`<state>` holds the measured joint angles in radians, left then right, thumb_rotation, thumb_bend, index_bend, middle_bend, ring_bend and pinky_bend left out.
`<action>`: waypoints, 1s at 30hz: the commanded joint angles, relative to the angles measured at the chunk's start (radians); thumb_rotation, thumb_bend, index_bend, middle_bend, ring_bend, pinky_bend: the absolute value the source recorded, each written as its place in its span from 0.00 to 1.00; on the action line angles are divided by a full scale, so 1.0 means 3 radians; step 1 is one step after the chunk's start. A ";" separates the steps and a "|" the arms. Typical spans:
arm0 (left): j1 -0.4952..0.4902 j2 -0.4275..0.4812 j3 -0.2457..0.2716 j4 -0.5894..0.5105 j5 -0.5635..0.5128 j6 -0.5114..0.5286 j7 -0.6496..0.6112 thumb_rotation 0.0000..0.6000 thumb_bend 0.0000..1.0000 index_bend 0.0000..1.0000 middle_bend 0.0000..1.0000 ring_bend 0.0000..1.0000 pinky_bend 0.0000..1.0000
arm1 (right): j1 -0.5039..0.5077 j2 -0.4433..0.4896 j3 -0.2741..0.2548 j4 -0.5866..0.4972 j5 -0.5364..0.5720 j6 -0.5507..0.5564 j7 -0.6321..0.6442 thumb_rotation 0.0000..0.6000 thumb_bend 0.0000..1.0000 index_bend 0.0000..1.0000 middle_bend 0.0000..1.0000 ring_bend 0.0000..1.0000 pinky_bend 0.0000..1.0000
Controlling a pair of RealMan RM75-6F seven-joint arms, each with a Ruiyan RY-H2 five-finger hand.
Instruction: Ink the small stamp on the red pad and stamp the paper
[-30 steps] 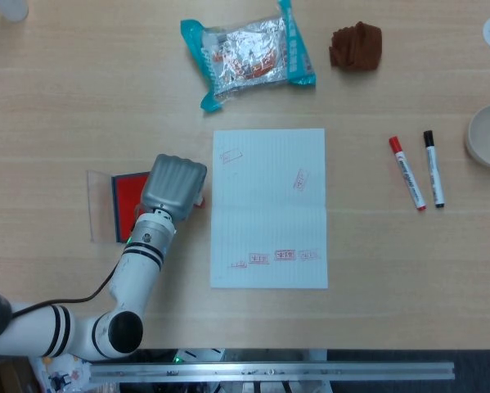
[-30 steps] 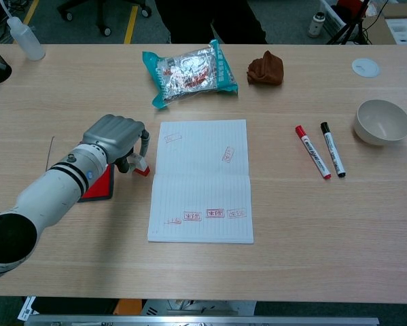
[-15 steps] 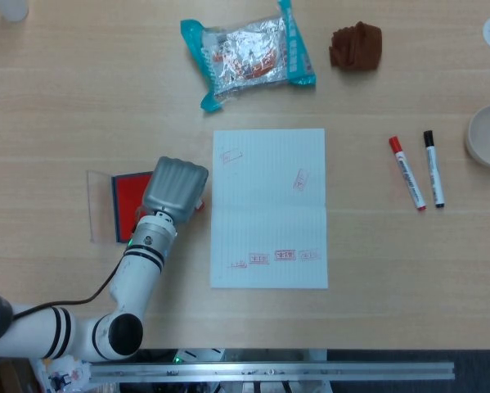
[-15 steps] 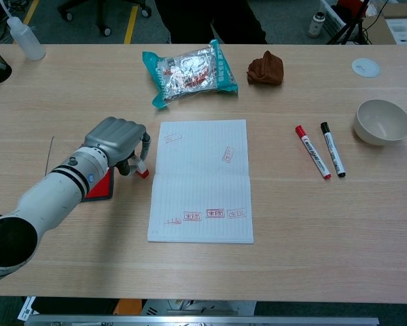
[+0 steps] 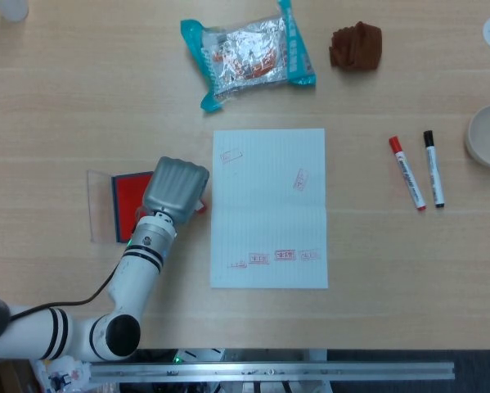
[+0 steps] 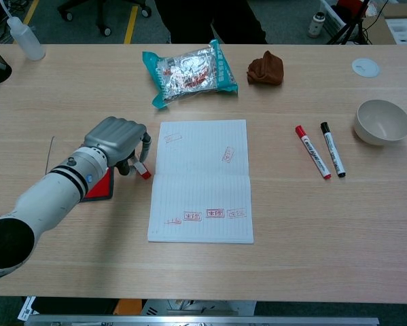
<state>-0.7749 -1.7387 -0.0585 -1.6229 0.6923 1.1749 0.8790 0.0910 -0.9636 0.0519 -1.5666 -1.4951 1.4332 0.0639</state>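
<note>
Where left hand (image 6: 115, 139) curls, stamp (image 6: 143, 170) barely shows.

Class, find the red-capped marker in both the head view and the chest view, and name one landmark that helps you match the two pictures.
Head view: the red-capped marker lies right of the paper, beside the black-capped marker.
Chest view: the red-capped marker lies right of centre, again between paper and black-capped marker.
Shared landmark: the white bowl, further right in both.

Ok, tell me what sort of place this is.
Probably an office or lab workbench: a wooden table with stamped paper and markers, wheeled chair bases on a floor with yellow tape behind it.
</note>
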 commanded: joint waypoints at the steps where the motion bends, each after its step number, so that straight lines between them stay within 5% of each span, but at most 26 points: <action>1: 0.0006 0.0010 0.0004 -0.0010 0.0013 -0.0002 -0.0007 1.00 0.27 0.60 1.00 1.00 1.00 | -0.0001 0.0000 0.0000 -0.0001 -0.0002 0.0002 -0.0001 1.00 0.20 0.24 0.36 0.29 0.30; 19: 0.0127 0.0629 0.0246 -0.0371 0.0542 0.0127 0.0006 1.00 0.27 0.61 1.00 1.00 1.00 | -0.0005 0.0003 0.0002 -0.0036 -0.0034 0.0027 -0.0010 1.00 0.20 0.24 0.36 0.29 0.30; 30: 0.0253 0.0761 0.0496 -0.0197 0.0736 0.0078 0.0108 1.00 0.27 0.61 1.00 1.00 1.00 | 0.0003 -0.0016 -0.0001 -0.0047 -0.0033 0.0009 -0.0041 1.00 0.20 0.24 0.36 0.29 0.30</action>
<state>-0.7018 -1.5091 0.0874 -1.6866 0.9098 1.2017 0.9089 0.0918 -0.9682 0.0517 -1.5806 -1.5051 1.4359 0.0517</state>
